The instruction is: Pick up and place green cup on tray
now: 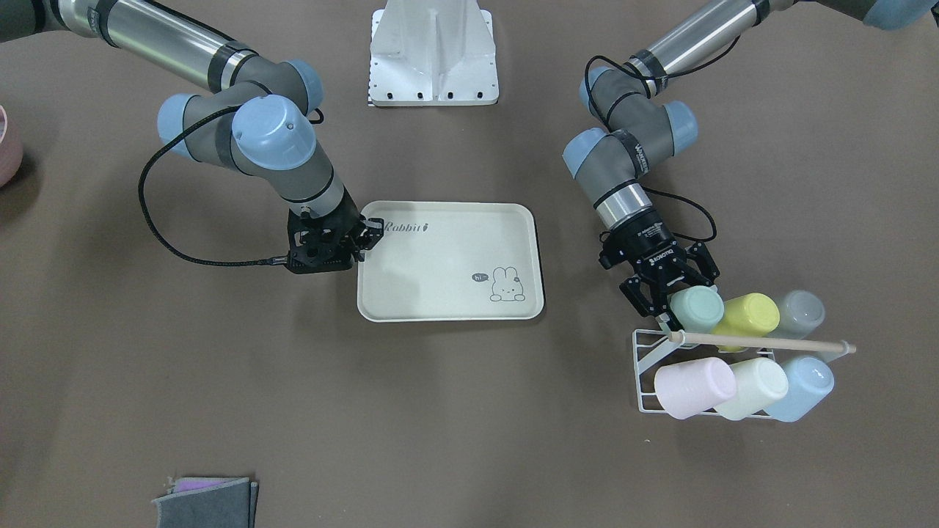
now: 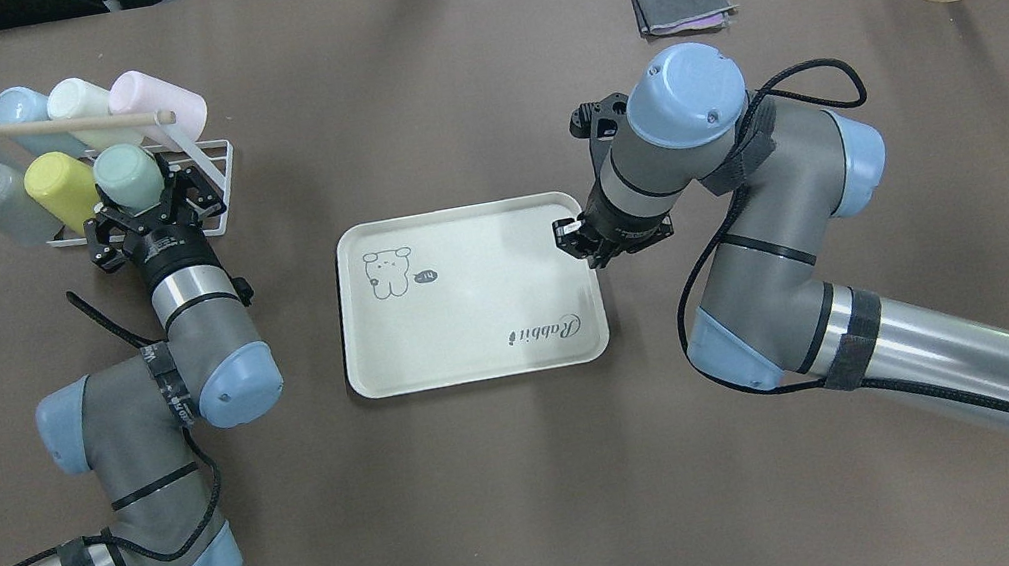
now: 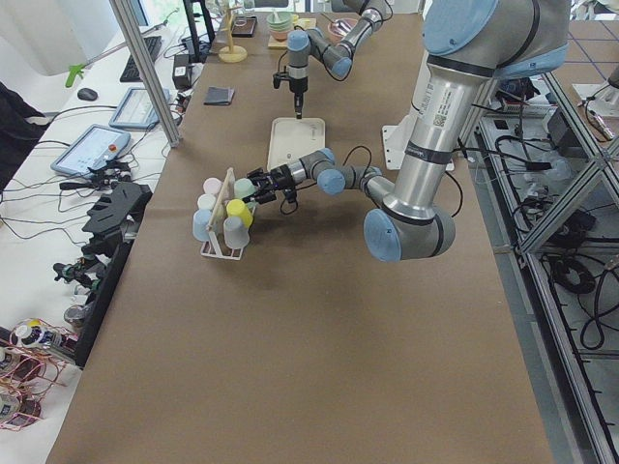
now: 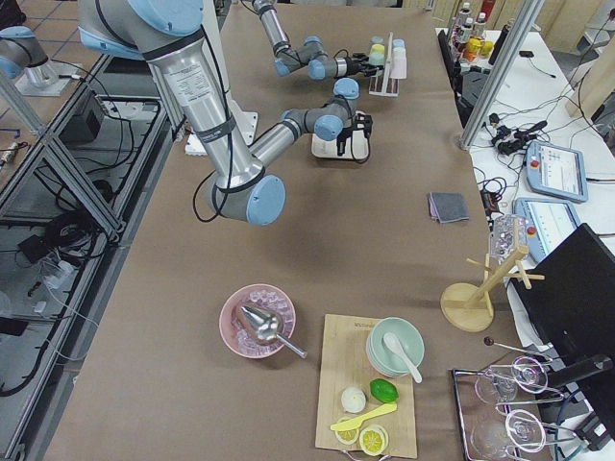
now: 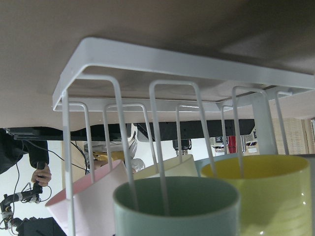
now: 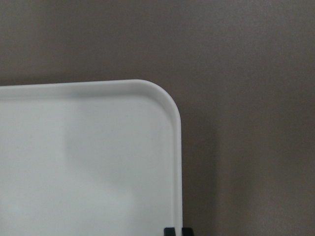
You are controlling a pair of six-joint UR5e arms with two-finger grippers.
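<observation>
Mint-green plastic, the green cup (image 2: pixel 128 177) lies tilted on a peg of the wire rack (image 2: pixel 223 188), closed base toward the left pincer (image 2: pixel 145 200), whose fingers spread wide either side of it, gripping it. Right pincer (image 2: pixel 581 238), farther off, looks closed on the rim of the tray (image 2: pixel 471 329)

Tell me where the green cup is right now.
In the overhead view the green cup sits upper left on the white rack, beside the yellow cup and left of the tray, with the left pincer closed on it.
</observation>
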